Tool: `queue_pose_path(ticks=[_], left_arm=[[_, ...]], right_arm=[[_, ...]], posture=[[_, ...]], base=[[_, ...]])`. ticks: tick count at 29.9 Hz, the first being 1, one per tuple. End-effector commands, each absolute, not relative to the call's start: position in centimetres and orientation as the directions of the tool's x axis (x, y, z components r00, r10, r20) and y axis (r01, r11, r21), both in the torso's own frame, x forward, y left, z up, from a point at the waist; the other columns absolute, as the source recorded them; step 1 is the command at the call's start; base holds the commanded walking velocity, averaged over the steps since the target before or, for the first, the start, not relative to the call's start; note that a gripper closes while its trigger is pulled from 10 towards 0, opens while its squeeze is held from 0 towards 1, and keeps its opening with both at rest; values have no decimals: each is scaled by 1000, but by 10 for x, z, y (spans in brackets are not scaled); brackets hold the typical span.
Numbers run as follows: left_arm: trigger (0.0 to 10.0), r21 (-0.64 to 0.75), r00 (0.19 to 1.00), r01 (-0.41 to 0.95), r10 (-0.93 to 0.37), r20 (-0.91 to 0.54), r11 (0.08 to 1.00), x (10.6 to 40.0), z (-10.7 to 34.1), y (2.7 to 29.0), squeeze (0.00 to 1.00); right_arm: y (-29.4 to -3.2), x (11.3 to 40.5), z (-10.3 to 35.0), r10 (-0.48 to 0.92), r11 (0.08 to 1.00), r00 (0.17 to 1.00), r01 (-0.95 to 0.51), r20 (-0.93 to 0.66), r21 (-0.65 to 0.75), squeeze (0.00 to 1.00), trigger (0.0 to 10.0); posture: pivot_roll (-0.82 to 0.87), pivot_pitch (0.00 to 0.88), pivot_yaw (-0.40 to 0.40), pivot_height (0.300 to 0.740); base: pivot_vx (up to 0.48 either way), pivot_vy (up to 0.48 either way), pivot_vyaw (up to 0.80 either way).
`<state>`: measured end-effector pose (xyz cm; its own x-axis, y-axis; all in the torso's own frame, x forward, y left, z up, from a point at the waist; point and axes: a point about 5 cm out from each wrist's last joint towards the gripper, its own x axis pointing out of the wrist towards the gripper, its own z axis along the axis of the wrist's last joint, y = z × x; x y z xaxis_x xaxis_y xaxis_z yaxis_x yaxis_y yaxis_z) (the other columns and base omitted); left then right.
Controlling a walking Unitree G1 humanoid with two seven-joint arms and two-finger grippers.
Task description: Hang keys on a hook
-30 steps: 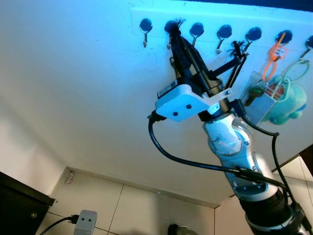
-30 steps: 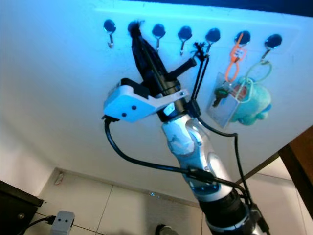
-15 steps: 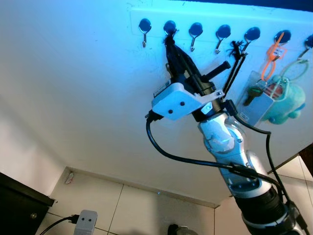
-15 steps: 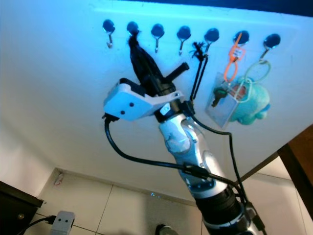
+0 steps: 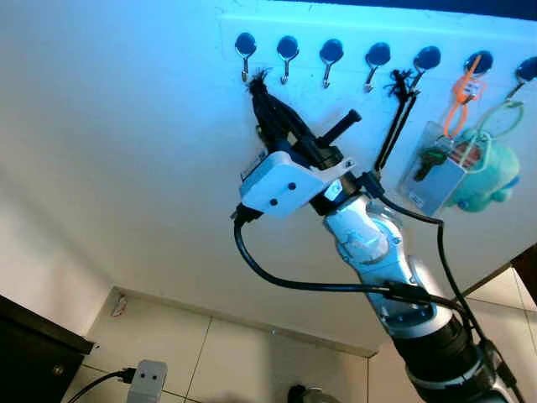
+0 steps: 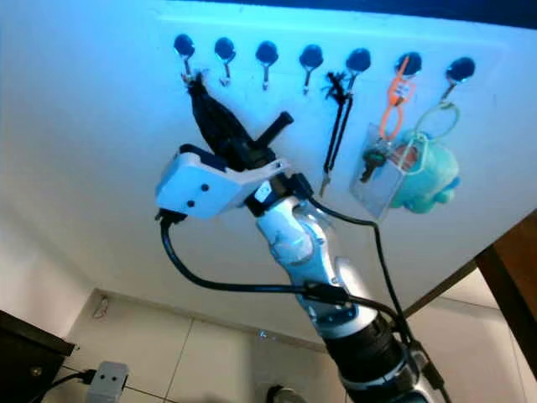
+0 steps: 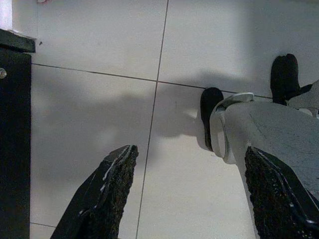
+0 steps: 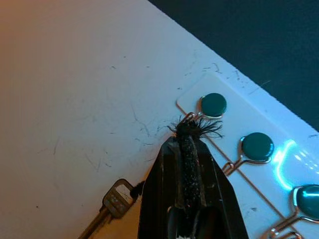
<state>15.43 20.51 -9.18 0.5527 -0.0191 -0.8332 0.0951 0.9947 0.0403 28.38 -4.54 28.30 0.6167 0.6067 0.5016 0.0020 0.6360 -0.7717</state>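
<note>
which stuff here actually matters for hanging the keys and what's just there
Part of the job:
- right gripper, shut on a frayed black cord
- frayed black cord
- brass key hanging from the cord
- leftmost silver wall hook with a dark round cap, closest to the gripper

Just there:
- orange clip
- teal plush toy
- clear card holder
- black lanyard
- left gripper, idle over the floor

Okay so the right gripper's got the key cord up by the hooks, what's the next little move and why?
Probably nudge the right gripper slightly up and onto the leftmost hook, then lower it. Its fingers are shut on the black cord, whose frayed end sits just at that hook's wire, while the key hangs below against the wall. The cord doesn't look looped over the hook yet.
</note>
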Motion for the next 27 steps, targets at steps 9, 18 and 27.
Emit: queue_pose_path(ticks=[9, 18, 27], left_arm=[[10000, 38, 529, 104, -23, -848, 994, 145, -95, 205, 0], [10000, 36, 523, 108, -26, -852, 993, 143, -96, 204, 0], [10000, 33, 521, 109, -29, -853, 993, 142, -97, 202, 0]], right_arm=[[-45, 285, 278, 616, 624, 631, -24, 472, -781, 0, 10000], [-38, 280, 295, 642, 637, 561, -13, 522, -771, 0, 10000], [-27, 279, 299, 665, 630, 537, -32, 519, -776, 0, 10000]], posture=[[-89, 91, 85, 740], [-92, 95, 83, 740], [-91, 88, 76, 740]], base=[[0, 0, 0], [0, 0, 0], [0, 0, 0]])
